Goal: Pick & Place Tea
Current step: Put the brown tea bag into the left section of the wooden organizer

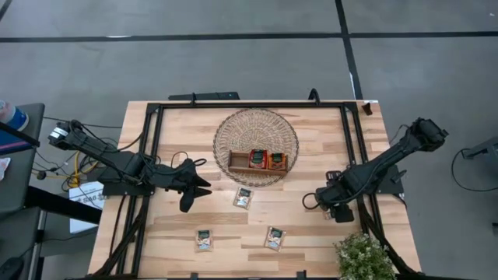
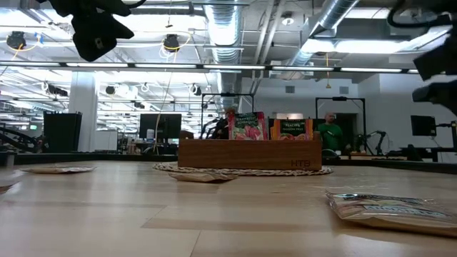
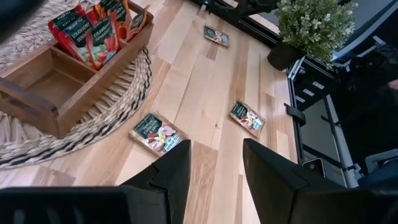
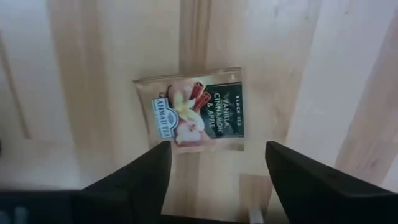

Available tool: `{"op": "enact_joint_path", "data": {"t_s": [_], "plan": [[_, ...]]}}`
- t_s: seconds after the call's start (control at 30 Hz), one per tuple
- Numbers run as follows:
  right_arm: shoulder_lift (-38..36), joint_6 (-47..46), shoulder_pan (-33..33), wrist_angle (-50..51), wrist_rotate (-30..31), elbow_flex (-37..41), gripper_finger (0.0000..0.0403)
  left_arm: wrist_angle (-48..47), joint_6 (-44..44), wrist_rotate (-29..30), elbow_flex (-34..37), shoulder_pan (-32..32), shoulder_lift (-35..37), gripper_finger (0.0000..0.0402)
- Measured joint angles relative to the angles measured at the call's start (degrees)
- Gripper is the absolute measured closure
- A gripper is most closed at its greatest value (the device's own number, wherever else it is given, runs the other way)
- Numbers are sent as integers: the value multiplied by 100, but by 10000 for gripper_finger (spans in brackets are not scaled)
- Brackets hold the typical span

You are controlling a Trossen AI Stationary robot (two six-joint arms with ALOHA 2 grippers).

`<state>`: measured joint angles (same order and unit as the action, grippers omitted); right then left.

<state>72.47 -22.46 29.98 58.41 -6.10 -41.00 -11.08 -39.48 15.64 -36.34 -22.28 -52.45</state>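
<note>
The right gripper (image 4: 214, 177) hung with jaws wide, directly over a pale, green-topped flat tea sachet (image 4: 194, 109) lying on the light wooden table (image 1: 311, 225), seemingly not touching it. The left gripper (image 3: 214, 177), jaws parted and empty, hovered near another sachet (image 3: 157, 132) beside the round wicker basket (image 1: 256, 123).

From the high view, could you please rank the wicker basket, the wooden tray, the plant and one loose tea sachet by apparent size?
1. wicker basket
2. wooden tray
3. plant, cut off by the frame edge, so its rank against the tray is unsure
4. tea sachet
</note>
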Motion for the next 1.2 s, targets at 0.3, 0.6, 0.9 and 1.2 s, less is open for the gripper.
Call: {"op": "enact_joint_path", "data": {"t_s": [0.3,0.6,0.9,1.2], "plan": [[0,2,0,-487,-178,631,180,1,-149,0,0,0,0,263],[-2,-100,-52,-1023,-151,983,199,1,-221,85,0,2,0,263],[117,-419,-50,-1258,-126,1142,205,1,-240,134,0,2,0,263],[601,-459,-59,-1201,-57,1080,275,27,-243,221,0,4,0,263]]}}
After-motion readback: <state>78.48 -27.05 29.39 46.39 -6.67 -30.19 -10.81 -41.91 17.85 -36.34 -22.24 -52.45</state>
